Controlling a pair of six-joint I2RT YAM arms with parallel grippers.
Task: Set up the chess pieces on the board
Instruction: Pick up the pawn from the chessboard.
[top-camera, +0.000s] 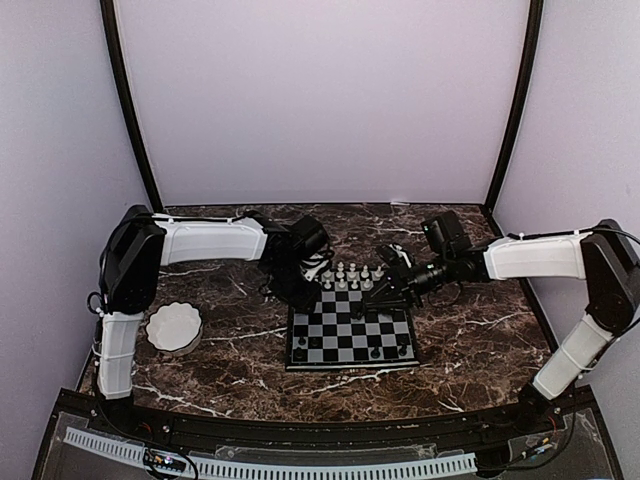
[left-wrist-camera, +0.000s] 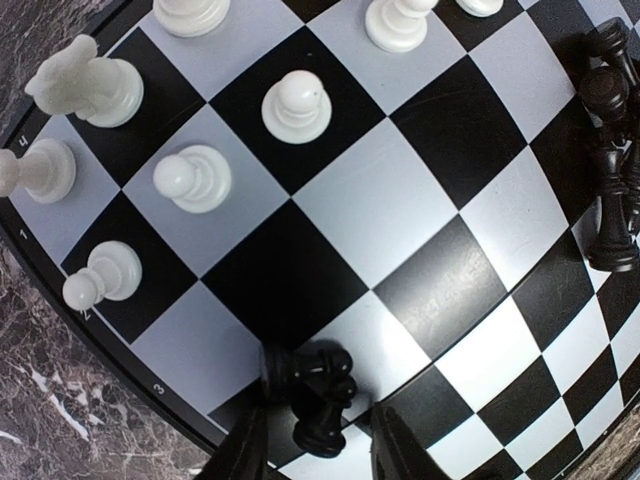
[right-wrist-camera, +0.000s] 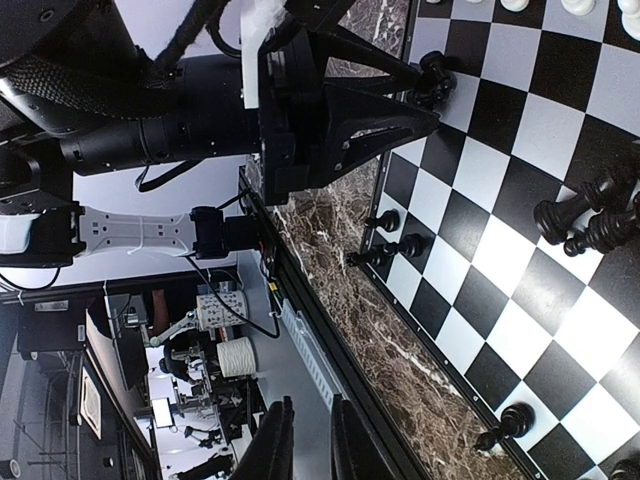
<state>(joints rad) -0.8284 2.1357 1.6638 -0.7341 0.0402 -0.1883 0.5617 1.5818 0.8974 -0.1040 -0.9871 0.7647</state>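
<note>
From above: found the board (top-camera: 352, 338) mid-table, with white pieces (top-camera: 350, 275) ranked along its far edge and a few black ones dotted elsewhere on it. Caught both arms low over that far side, left gripper (top-camera: 308, 297) at the left corner, right gripper (top-camera: 383, 293) opposite.

From the left wrist: had the fingers open by black pieces at an edge square; could not tell whether touching or just above. Judged as no black man in hand yet. Called next for closing on a black piece, carrying it to the near ranks, setting it upright, then opening.

From the right wrist: showed fingers (right-wrist-camera: 275, 440) nearly together, holding nothing.
</note>
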